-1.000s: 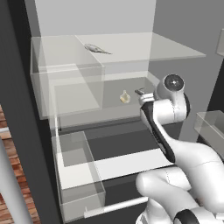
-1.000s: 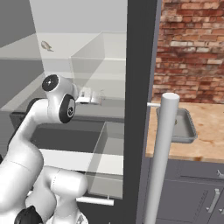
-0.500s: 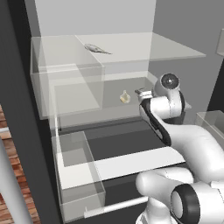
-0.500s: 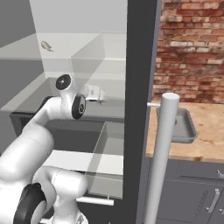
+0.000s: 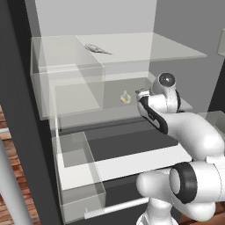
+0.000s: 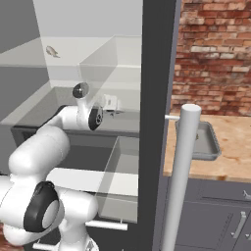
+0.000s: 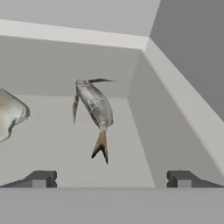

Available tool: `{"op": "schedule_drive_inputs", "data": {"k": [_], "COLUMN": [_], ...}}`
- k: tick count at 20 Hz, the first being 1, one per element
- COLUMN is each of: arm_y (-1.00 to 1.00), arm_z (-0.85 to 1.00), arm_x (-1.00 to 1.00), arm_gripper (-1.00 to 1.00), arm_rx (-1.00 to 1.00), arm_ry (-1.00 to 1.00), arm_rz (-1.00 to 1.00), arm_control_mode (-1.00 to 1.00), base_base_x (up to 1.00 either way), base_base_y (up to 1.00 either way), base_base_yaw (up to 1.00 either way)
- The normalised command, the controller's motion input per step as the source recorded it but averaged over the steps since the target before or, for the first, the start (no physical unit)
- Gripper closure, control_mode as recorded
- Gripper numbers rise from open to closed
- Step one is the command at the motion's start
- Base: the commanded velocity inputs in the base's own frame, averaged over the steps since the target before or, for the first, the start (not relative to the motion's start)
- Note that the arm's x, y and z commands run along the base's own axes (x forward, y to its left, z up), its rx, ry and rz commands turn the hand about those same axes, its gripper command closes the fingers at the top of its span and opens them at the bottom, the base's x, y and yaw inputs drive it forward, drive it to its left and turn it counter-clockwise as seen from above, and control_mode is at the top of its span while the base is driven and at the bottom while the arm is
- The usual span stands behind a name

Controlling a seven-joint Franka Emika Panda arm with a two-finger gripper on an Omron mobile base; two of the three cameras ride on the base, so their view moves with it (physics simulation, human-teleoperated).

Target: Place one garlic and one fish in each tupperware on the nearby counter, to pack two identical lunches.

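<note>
We are at the picking stage inside the open fridge, with nothing packed yet as far as we can judge: the grey tupperware (image 6: 206, 142) sits on the wooden desk (image 6: 230, 162) to the right of the fridge, beyond the door edge, and what it holds we cannot tell. Our hand (image 5: 141, 94) reaches into the middle shelf (image 5: 83, 99), jaws spread wide and empty, fingertips (image 7: 41, 178) well apart. Straight ahead of the hand lies a fish (image 7: 95, 109), tail toward us, clear of both fingers; a garlic (image 5: 125, 97) rests just beside it on the same shelf, and a second fish (image 5: 97, 48) lies on the shelf above. Next we should ease forward until the fish's body sits between the fingers, close on it, then withdraw and carry it over to the tupperware.
</note>
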Motion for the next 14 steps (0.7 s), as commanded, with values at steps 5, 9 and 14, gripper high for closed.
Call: {"op": "schedule_drive_inputs", "data": {"k": [5,9,14], "arm_y": [-0.02,0.00,0.00], "arm_z": [-0.11,-0.13,-0.13], "arm_x": [0.37,0.42,0.48], "arm_gripper": [-1.00,-1.00,-1.00], "arm_rx": [0.00,0.00,0.00], "arm_ry": [0.03,0.03,0.00], "arm_rz": [0.05,0.04,0.01], "arm_control_mode": [-1.00,-1.00,-1.00], "base_base_x": [0.00,0.00,0.00], "base_base_y": [0.00,0.00,0.00], "base_base_yaw": [0.00,0.00,0.00]}}
